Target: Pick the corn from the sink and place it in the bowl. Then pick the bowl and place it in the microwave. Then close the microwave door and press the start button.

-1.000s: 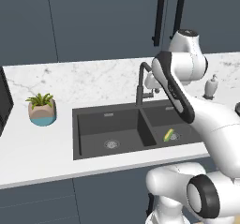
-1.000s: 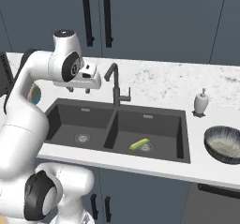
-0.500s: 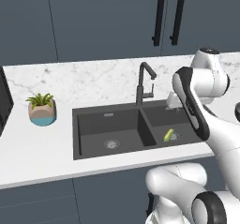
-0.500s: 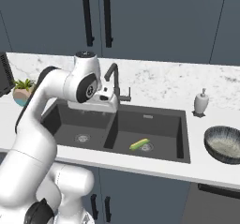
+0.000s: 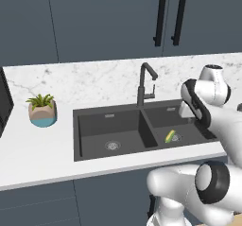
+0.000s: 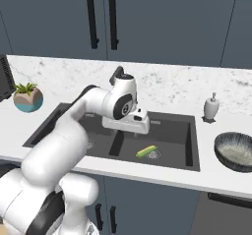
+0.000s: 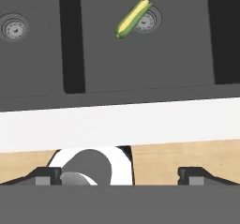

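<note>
**Open gripper above sink, corn not yet grasped**

Gripper [image 7: 119,174] jaws spread wide, holding nothing. Corn [image 7: 133,18] lies well ahead of the jaws in the hand view, flat on the floor of a sink [image 6: 189,145] basin, one end touching the round drain [image 7: 147,20], tilted diagonal to the jaw line. Bowl [image 6: 237,151] sits on the counter, off to the side past the sink. Judgement: the cob looks light, stiff, rounded and likely to roll; pinch across mid-body, jaws square to its long axis, not the tapered green husk end.
</note>
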